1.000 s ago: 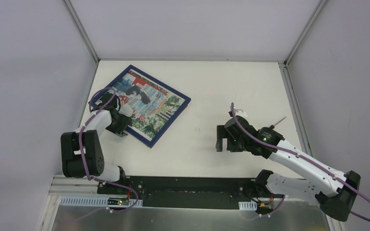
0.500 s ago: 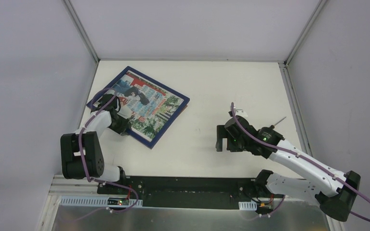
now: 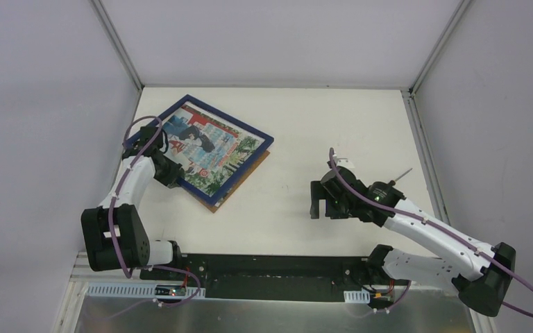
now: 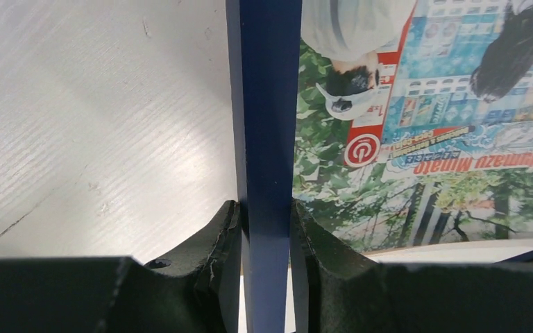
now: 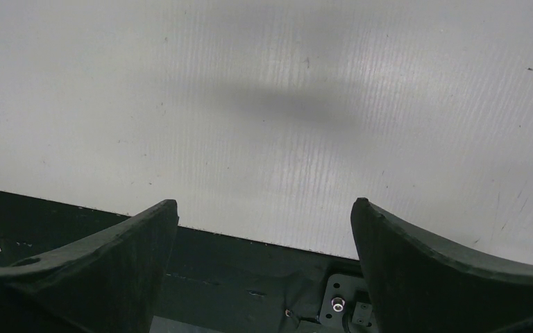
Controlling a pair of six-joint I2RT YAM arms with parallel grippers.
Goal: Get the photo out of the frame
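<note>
The frame (image 3: 230, 119) lies left on the table (image 3: 305, 125), the right pincer (image 3: 314, 200) well apart rightward.

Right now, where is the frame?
In the top view, the frame is at the table's far left, its near-left edge clamped in the left gripper.

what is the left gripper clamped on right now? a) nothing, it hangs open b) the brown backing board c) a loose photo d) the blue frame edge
D: in the left wrist view the left gripper is closed on the frame, with a finger pressed to each side of its navy-blue edge.
</note>
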